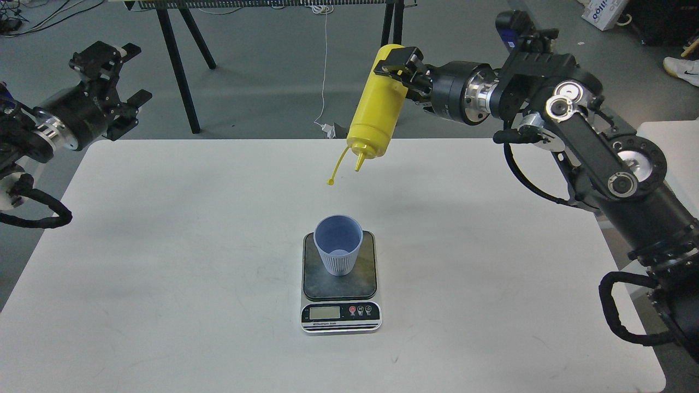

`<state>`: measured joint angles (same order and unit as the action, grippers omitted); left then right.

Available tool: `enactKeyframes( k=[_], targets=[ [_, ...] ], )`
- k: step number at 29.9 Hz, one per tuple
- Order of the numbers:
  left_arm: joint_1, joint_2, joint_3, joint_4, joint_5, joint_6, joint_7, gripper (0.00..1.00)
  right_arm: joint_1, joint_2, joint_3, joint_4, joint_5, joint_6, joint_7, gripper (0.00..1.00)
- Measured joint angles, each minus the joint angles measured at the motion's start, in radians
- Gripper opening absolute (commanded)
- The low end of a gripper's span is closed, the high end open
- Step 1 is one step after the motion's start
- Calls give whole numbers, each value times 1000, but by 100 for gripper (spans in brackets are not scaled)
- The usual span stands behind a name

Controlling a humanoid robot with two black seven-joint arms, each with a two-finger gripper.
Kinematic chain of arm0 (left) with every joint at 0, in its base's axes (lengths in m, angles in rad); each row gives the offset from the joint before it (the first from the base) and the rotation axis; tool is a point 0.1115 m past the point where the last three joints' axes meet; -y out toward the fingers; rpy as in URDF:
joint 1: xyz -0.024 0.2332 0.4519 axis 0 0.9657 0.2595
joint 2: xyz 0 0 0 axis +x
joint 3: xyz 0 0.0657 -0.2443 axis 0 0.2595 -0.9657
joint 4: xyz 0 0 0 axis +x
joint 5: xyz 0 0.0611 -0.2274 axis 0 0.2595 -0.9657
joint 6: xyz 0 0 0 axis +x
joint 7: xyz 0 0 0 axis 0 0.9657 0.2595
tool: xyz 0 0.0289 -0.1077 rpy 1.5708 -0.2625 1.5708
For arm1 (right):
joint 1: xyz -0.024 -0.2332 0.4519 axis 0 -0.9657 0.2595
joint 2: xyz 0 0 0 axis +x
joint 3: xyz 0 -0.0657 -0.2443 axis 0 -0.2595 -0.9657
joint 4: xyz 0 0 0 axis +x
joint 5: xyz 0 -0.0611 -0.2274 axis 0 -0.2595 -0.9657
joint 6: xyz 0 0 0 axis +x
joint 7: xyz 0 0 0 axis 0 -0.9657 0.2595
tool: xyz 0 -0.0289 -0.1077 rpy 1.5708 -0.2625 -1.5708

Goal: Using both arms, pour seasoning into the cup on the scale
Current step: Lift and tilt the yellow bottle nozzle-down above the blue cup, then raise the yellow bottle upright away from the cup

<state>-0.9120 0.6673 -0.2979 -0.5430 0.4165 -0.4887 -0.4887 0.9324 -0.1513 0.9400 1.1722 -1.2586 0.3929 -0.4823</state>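
Note:
The light blue ribbed cup (338, 245) stands upright on the dark platform of the scale (340, 312) at the middle of the white table. My right gripper (397, 68) is shut on the base end of the yellow seasoning bottle (374, 114), held high above and behind the cup. The bottle is turned nozzle down, tilted slightly left, its cap strap dangling beside the nozzle. The nozzle sits well above the cup. My left gripper (116, 71) is open and empty, off the table's far left corner.
The white table (164, 245) fills the lower view. Black trestle legs (177, 65) stand on the grey floor behind it, with a white cable (325, 71) hanging down. A second white table edge (669, 136) is at the right.

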Motion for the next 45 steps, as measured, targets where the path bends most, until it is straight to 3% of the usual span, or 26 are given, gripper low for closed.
enactKeyframes(
  k=[5, 8, 45],
  targets=[
    [14, 17, 0, 0, 2, 0, 0, 96, 2, 42, -122, -2, -81, -113, 71, 2],
    [16, 18, 0, 0, 2, 0, 0, 96, 2, 69, -175, -8, -92, -158, 87, 2],
    [19, 13, 5, 0, 7, 0, 0, 97, 4, 78, -296, -12, -206, -169, 102, 4]
  ],
)
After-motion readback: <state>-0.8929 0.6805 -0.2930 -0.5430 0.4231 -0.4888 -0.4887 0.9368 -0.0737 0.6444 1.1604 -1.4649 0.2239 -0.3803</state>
